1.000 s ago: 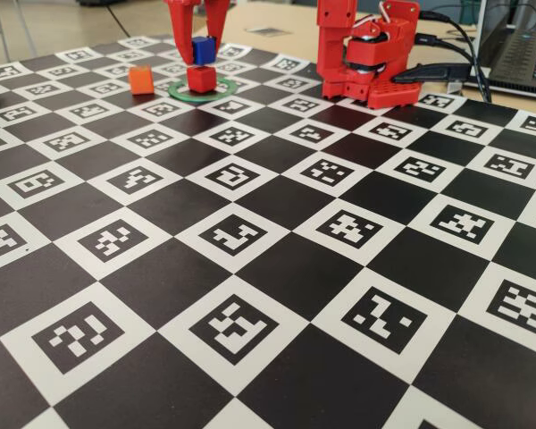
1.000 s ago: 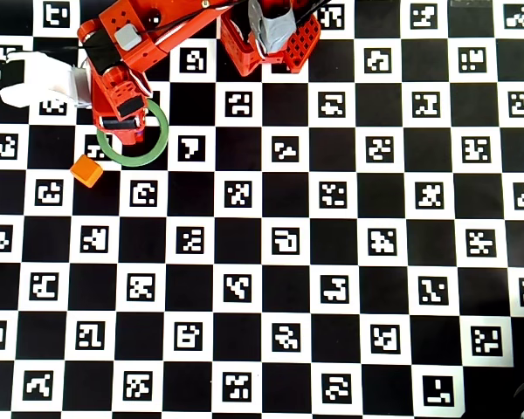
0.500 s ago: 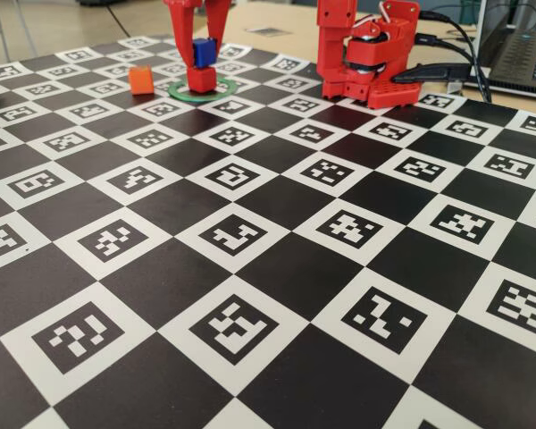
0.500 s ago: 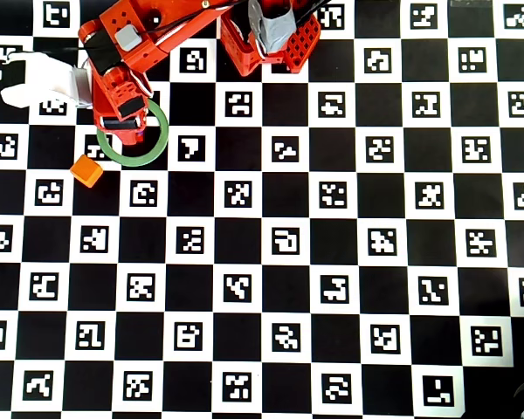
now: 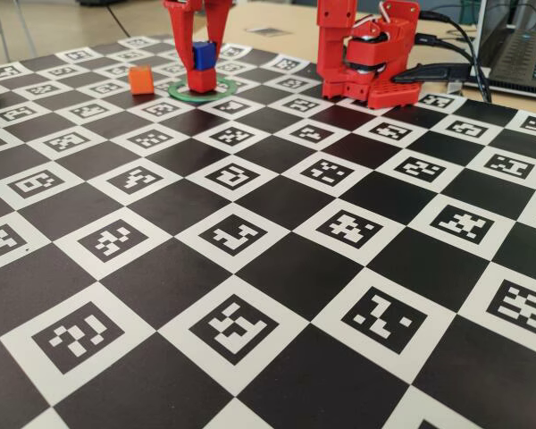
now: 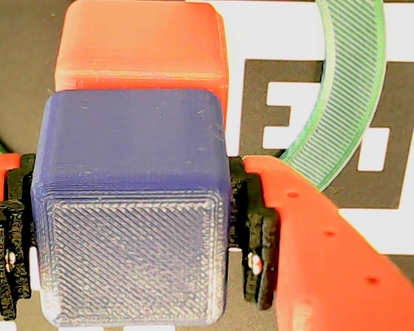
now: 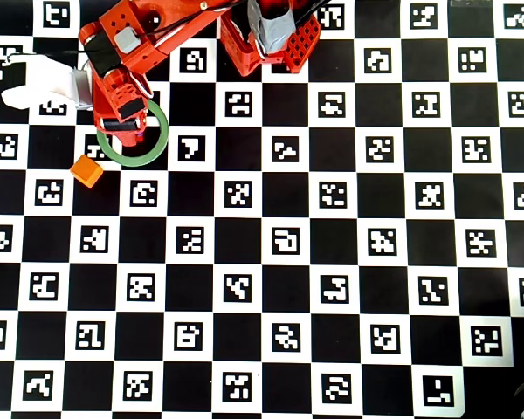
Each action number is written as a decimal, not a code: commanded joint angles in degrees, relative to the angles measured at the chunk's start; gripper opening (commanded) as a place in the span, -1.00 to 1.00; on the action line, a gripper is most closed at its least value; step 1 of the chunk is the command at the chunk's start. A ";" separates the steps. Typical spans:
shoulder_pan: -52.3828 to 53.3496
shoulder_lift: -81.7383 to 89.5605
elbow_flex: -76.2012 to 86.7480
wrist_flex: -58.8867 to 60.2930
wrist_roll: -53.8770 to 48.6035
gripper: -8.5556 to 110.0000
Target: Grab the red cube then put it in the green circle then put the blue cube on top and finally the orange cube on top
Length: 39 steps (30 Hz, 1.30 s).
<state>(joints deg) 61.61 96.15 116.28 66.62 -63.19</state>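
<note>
My gripper (image 5: 203, 55) is shut on the blue cube (image 5: 203, 54), with a black pad on each side of it (image 6: 131, 221). The blue cube is directly over the red cube (image 5: 202, 80), at or just above its top face; I cannot tell if they touch. The red cube (image 6: 141, 45) stands inside the green circle (image 5: 223, 90), whose ring also shows in the wrist view (image 6: 345, 103). The orange cube (image 5: 141, 79) lies on the board left of the ring, apart from it. In the overhead view the arm covers both stacked cubes; the ring (image 7: 160, 140) and orange cube (image 7: 86, 171) show.
The arm's red base (image 5: 366, 63) stands at the board's far edge, right of the ring. A laptop (image 5: 523, 45) and cables lie behind it. A white object (image 7: 35, 83) sits at the board's upper left in the overhead view. The checkered marker board (image 5: 277, 268) covers the table.
</note>
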 commanded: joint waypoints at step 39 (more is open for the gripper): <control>2.64 2.46 -0.88 0.26 -1.76 -0.16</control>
<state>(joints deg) 63.54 96.15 116.28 66.62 -64.78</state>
